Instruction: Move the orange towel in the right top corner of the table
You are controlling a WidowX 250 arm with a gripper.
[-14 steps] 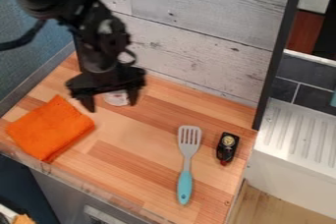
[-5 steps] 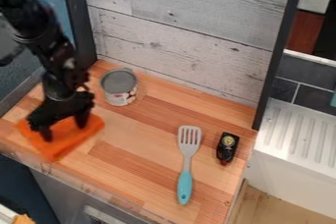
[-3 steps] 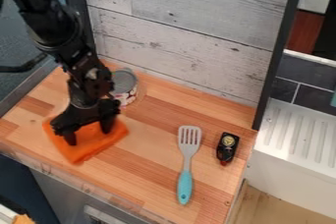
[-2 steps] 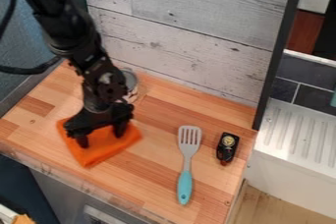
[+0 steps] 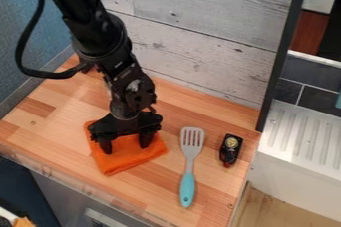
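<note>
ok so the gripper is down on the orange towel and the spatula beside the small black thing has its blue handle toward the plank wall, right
Only the spatula's direction is wrong: in the camera view its slotted head is toward the plank wall, and its blue handle points away. The gripper is down on the orange towel, and the spatula is beside the small black thing.

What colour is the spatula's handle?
The spatula's handle is light blue, leaning to turquoise, seen best in the current camera view.
</note>
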